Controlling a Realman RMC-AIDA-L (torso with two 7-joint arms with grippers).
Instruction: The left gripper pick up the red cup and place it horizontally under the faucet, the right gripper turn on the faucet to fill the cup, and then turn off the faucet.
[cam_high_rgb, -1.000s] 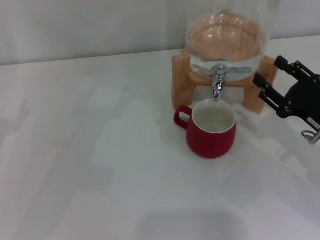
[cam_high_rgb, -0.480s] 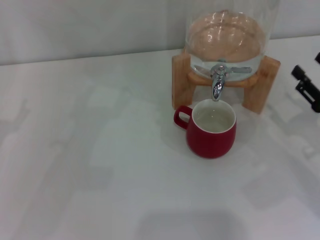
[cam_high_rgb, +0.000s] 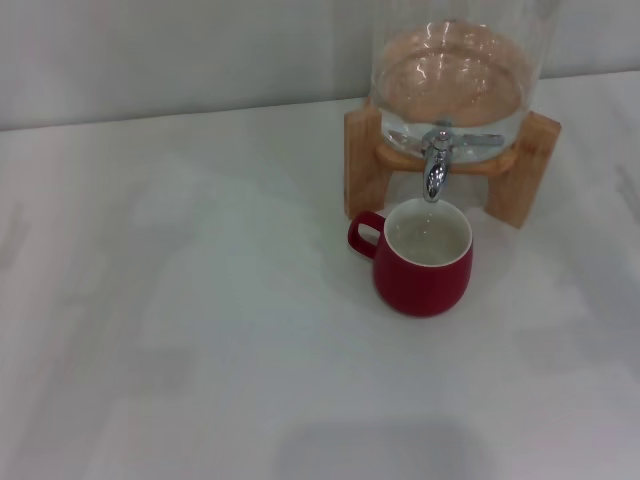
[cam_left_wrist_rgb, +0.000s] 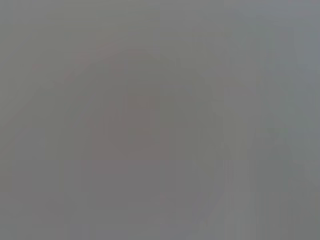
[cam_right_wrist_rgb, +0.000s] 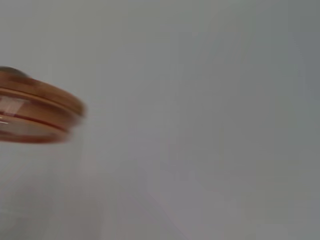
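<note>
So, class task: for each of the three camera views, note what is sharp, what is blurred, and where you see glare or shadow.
Head view: red cup and faucet fairly sharp; bright highlights on the glass dispenser; soft grey shadows across the table.
Left wrist view: a featureless grey blur, nothing identifiable.
Right wrist view: mostly plain grey, with a smeared wooden-coloured rim at one edge.

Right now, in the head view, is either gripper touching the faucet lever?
No: the faucet stands alone above the red cup, and neither gripper appears anywhere in the head view.
</note>
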